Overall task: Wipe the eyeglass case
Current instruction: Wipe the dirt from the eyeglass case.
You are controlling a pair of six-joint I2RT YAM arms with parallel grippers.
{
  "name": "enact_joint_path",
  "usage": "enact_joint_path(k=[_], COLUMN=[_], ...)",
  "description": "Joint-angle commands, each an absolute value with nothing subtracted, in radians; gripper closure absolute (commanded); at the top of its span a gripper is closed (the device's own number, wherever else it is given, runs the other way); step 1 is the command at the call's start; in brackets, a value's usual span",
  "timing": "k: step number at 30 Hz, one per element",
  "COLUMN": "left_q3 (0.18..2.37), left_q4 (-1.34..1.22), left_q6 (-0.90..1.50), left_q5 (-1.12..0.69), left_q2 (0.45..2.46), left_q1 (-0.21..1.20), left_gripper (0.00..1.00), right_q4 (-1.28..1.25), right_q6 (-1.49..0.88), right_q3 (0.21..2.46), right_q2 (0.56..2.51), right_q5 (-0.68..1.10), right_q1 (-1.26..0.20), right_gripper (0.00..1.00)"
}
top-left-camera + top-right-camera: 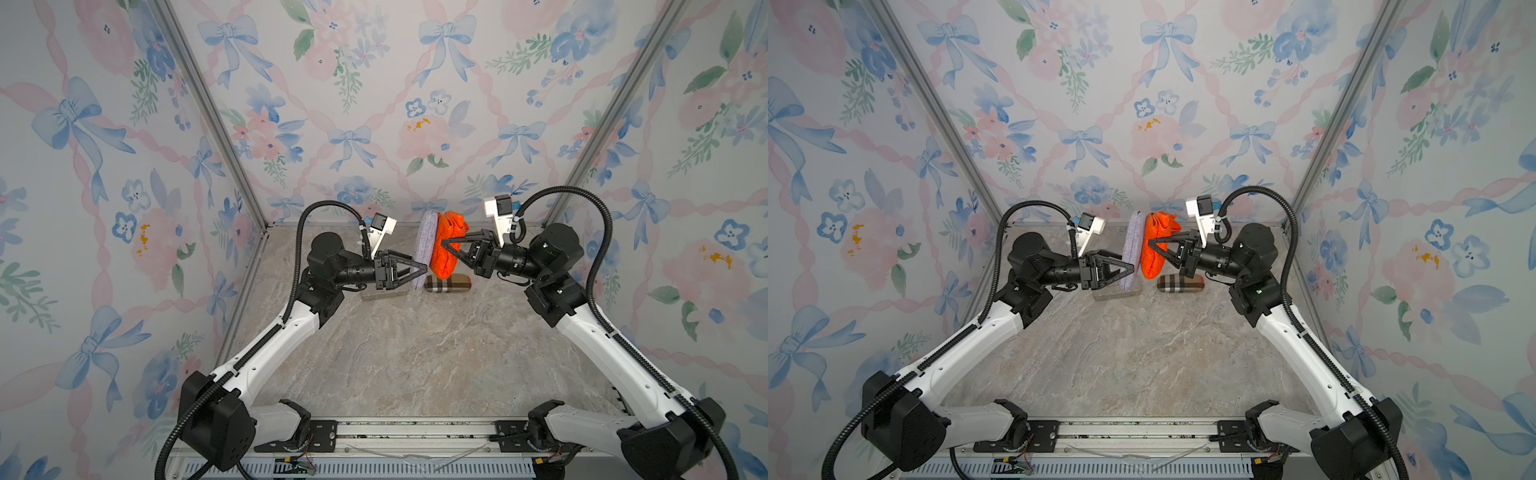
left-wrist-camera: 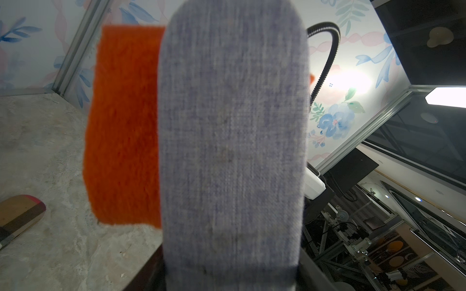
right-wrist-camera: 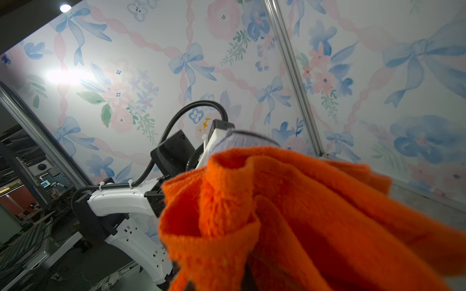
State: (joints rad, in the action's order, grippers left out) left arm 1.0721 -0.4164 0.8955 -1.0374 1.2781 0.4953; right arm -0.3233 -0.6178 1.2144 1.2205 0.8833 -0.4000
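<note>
Two grips | left gripper (image 1: 420, 272) clamps grey eyeglass case (image 1: 424, 245) upright (long axis vertical) | right gripper (image 1: 444, 243) pinching orange cloth (image 1: 438, 266), cloth touching case's right face

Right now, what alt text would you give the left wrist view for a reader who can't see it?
A grey-lilac woven eyeglass case, close and blurred, fills the middle of the frame. An orange cloth hangs partly hidden behind it, above the marble tabletop, where one end of a plaid eyeglass case lies.
</note>
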Motion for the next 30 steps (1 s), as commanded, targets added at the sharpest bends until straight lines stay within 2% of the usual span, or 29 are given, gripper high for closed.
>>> enact_joint_path(k=[1,11,14,17,22,30], left_q3=[1.059,1.122,1.135,1.128,1.097,1.067], left_q4=[-0.409,-0.403,-0.402,-0.403,-0.433,-0.540], left_q6=[0.885,0.879,0.889,0.896,0.916,1.017], left_q5=[-1.082,-1.053,-1.033,-1.030,-0.993,-0.890], left_q2=[1.255,1.288,1.297,1.294,1.266,1.283], left_q1=[0.502,0.485,0.483,0.483,0.482,0.471], left_gripper=[0.89,0.90,0.89,0.89,0.90,0.90], right_q4=[-0.472,-0.383,-0.386,-0.365,-0.560,-0.899], right_q6=[-0.703,-0.610,-0.597,-0.561,-0.683,-0.834], right_q3=[1.240,0.942,0.945,1.038,1.044,0.902], right_q2=[1.246,1.112,1.117,1.155,1.221,1.306], right_q5=[0.902,0.863,0.852,0.838,0.814,0.732], right_q1=[-0.394,-0.631,-0.643,-0.587,-0.498,-0.685], right_gripper=[1.00,1.00,1.00,1.00,1.00,1.00])
